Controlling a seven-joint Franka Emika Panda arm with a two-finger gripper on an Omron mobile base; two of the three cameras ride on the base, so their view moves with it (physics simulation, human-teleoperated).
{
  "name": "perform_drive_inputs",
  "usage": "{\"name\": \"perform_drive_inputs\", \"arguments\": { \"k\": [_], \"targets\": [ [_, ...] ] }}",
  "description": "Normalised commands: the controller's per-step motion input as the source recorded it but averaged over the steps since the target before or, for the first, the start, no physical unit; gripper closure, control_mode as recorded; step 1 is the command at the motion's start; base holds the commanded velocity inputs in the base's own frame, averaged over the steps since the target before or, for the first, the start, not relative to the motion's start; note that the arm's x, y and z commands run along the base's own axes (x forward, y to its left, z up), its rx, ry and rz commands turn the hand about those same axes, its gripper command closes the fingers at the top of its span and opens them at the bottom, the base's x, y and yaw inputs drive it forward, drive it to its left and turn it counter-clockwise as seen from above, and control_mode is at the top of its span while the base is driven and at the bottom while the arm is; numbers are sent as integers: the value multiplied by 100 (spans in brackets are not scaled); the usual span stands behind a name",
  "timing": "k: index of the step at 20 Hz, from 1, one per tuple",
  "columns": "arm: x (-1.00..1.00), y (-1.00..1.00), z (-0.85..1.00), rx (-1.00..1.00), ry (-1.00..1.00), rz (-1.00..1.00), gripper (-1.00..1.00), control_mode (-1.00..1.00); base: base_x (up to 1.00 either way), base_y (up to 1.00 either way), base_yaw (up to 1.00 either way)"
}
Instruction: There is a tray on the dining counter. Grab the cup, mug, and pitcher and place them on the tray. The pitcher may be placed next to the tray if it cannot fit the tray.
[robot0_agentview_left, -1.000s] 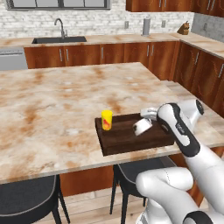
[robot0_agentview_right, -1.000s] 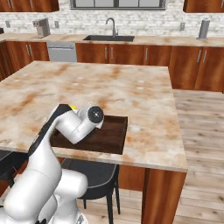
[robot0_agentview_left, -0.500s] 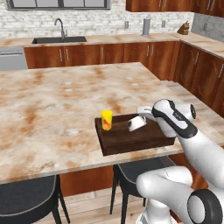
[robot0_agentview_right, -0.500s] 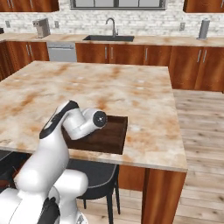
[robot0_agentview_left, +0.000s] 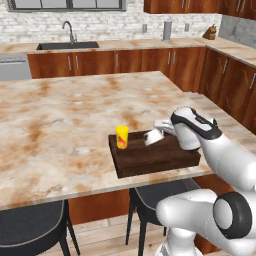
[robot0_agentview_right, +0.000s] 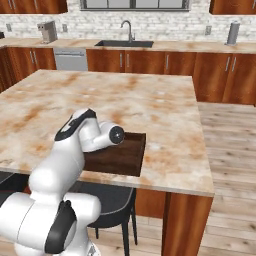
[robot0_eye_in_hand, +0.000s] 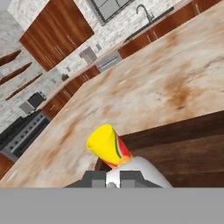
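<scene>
The dark brown tray (robot0_agentview_left: 165, 159) lies at the near edge of the dining counter (robot0_agentview_left: 60, 120). On its far left corner stands the yellow cup (robot0_agentview_left: 122, 137), upright. My gripper (robot0_agentview_left: 160, 131) is shut on the white mug (robot0_agentview_left: 151, 138), which hangs tilted just above the middle of the tray, to the right of the cup. The hand view has the cup (robot0_eye_in_hand: 109, 146) close ahead, the mug's (robot0_eye_in_hand: 142, 171) white body between my fingertips (robot0_eye_in_hand: 94, 179), and the tray (robot0_eye_in_hand: 188, 144) beneath. The grey paper towel holder stands far off on the back counter, upright. My arm covers part of the tray (robot0_agentview_right: 125, 155).
A sink with a faucet (robot0_agentview_left: 67, 34) is set in the back counter. Dark stools (robot0_agentview_left: 30, 225) stand under the island's near edge. Wood cabinets line the right wall. The paper towel holder is toward the right of the back counter.
My hand has turned and carried the mug a little left and farther over the tray, closer to the cup. The cup and the tray stayed put.
</scene>
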Motion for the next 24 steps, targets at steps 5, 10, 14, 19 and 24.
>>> {"name": "perform_drive_inputs", "arguments": {
  "k": [5, 10, 14, 19, 24],
  "targets": [
    [11, 1, -9, 0, -5, 0, 100, -100, 0, 0, 0],
    [0, 16, -2, 0, -1, 0, 100, -100, 0, 0, 0],
    [0, 9, -6, 0, 0, 0, 100, -100, 0, 0, 0],
    [0, 0, -2, 0, 0, 0, 100, -100, 0, 0, 0],
    [0, -1, -11, 0, 0, 0, 100, -100, 0, 0, 0]
  ]
}}
